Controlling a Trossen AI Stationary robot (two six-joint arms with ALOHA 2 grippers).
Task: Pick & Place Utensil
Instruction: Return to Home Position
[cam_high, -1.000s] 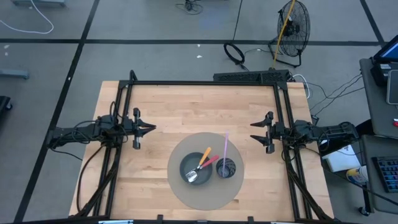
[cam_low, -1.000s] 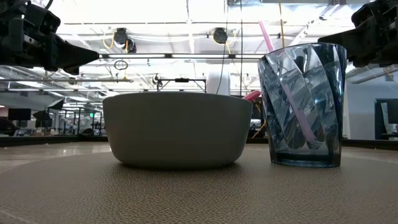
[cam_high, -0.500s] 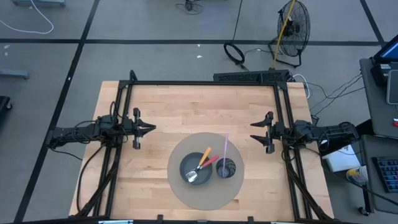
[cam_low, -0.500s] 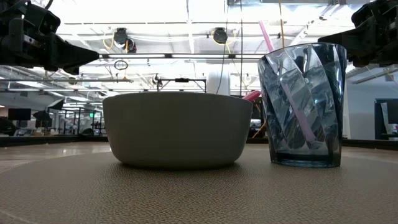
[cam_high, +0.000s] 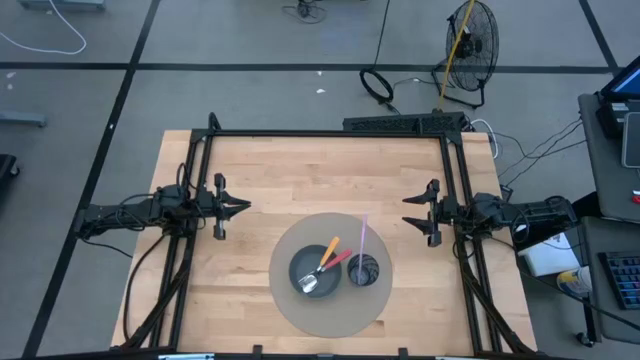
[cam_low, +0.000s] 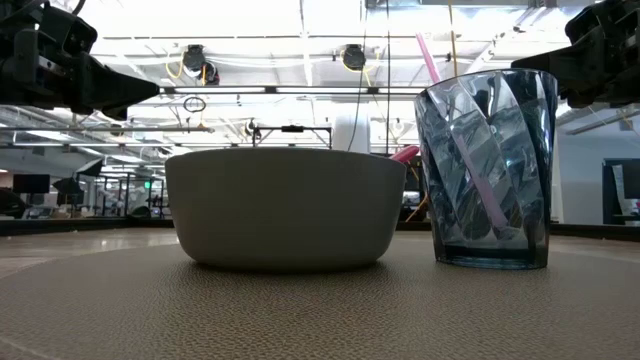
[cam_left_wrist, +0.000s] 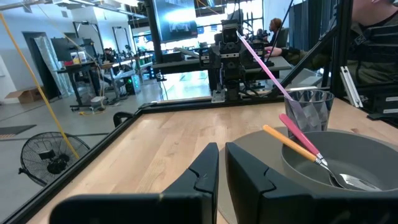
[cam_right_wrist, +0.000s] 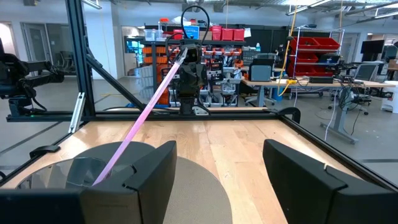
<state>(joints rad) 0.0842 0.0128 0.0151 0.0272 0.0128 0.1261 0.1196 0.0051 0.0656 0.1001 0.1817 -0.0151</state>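
The left end effector (cam_high: 245, 207) hangs over the left part of the wooden surface (cam_high: 300, 170), fingers pressed almost together, nothing betw. them. The right end effector (cam_high: 405, 211) hangs over the right part, fingers spread wide, also empty. Both are well apart from the round brown placemat (cam_high: 300, 310) at the front centre. On the placemat stands the grey bowl (cam_high: 300, 262), w/ the yellow spoon (cam_high: 328, 250) and a pink-handled utensil (cam_high: 342, 259) lying inside, handles resting on the rim. Just beside the bowl, on its right, stands the blue cup (cam_high: 366, 270), upright, w/ the pink straw (cam_high: 361, 232) leaning in it.
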